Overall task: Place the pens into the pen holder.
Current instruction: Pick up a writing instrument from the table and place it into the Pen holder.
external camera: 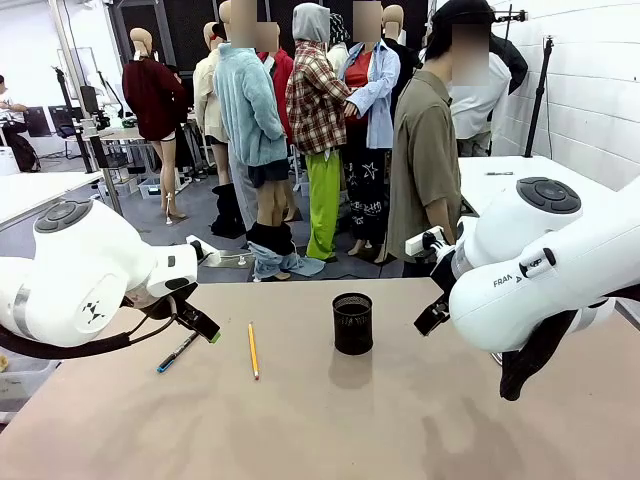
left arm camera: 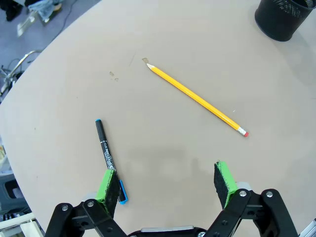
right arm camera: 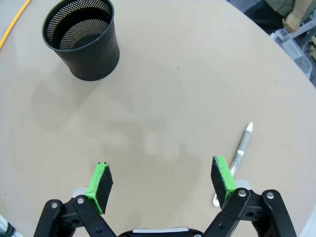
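dark pen — flat on the table, under one pad of the left gripper, long axis along the fingers; pencil beyond, pen holder farther. pale pen beside the right gripper. both grippers — wide open, empty, hovering, aimed down.

A person in an olive short-sleeved shirt stands behind the smooth beige tabletop; a white table lies farther back. Faint scuffs mark the beige surface.
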`<state>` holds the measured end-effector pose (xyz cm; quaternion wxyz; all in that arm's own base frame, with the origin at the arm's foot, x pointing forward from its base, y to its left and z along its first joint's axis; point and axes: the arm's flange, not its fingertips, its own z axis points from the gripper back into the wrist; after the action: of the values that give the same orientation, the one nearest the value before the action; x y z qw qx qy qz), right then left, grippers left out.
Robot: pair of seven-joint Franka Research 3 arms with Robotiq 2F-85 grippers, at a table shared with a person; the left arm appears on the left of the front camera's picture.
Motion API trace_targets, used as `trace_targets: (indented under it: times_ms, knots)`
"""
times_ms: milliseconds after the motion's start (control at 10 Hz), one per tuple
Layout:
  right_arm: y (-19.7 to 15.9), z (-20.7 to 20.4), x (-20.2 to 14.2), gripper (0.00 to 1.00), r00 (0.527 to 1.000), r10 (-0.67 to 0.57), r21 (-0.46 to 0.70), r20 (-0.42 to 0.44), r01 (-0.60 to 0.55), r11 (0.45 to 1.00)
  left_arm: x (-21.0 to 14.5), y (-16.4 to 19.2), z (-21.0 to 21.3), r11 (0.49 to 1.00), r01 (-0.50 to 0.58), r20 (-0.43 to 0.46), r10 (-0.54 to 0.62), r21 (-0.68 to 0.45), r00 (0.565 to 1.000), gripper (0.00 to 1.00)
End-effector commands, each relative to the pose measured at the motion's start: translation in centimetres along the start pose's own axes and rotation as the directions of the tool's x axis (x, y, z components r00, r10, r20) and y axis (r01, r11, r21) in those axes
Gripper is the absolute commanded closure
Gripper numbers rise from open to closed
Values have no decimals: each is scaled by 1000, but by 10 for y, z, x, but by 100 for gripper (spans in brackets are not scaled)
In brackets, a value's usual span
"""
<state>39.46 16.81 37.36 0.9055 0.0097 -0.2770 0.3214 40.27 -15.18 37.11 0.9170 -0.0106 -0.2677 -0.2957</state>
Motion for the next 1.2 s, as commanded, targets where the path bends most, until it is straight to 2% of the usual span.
trace_targets:
  times_ms: [0,100,200,300,500,600,800,1000,1100]
  knots:
    - [0,0,0,0,1000,-1,0,0,1,1000,0,1,0,1000,-2,0,2,1,1000,0]
    - [0,0,0,0,1000,0,0,0,0,1000,0,0,0,1000,0,0,0,0,1000,0]
    - [-23,23,-9,0,997,19,11,79,-20,1000,-7,15,16,1000,11,50,-11,0,999,0]
    - [-55,47,-28,0,989,-17,-5,145,17,1000,-21,34,35,1000,-7,100,7,3,995,0]
    - [-126,96,-93,0,958,-138,-67,253,159,985,-72,73,79,996,-20,182,5,84,983,0]
    - [-149,115,-137,0,936,-200,-117,289,242,963,-114,90,104,988,-60,223,28,139,974,0]
    - [-163,134,-207,0,883,-330,-136,334,391,910,-187,97,133,955,-187,239,132,229,962,0]
    - [-160,141,-267,0,818,-420,-120,392,498,859,-251,91,143,921,-279,278,203,270,939,0]
    - [-157,136,-283,0,794,-472,-107,382,546,831,-265,90,140,906,-310,250,241,289,938,0]
